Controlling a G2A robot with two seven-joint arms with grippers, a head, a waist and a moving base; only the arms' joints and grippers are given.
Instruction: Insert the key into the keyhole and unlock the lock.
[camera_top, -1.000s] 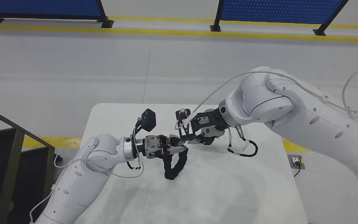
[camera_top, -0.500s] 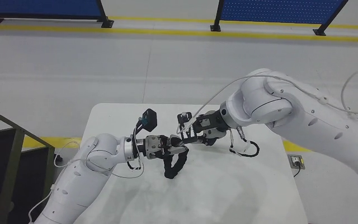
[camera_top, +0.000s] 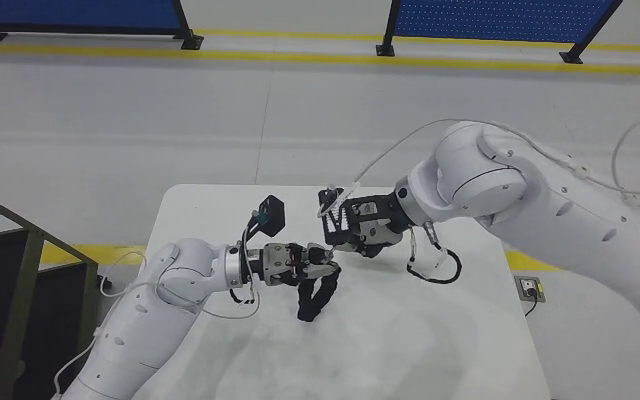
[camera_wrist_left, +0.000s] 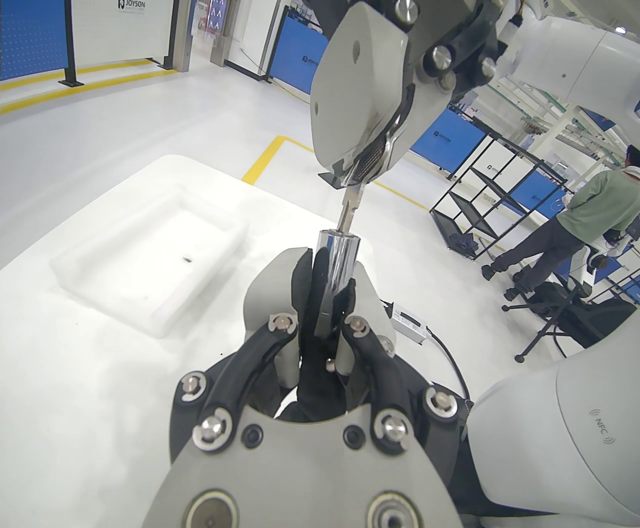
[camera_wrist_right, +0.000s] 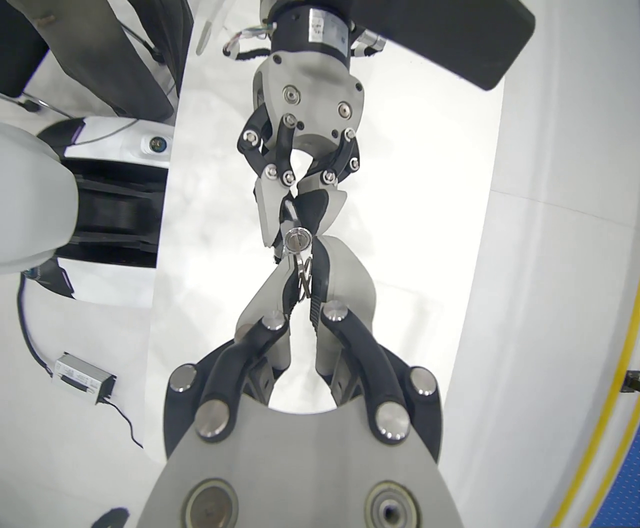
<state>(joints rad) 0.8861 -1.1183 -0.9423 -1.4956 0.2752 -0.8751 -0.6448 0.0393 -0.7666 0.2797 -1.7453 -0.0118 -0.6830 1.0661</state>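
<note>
Though half-hidden in right hand, key at keyhole.

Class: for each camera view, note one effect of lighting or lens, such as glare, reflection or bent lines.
Left wrist view: the shiny chrome lock cylinder mirrors its surroundings in streaks. Right wrist view: the white table glares bright around the lock, and the yellow floor line bows, a wide-lens effect. Top view: the light is even and the floor's yellow stripe runs straight.
</note>
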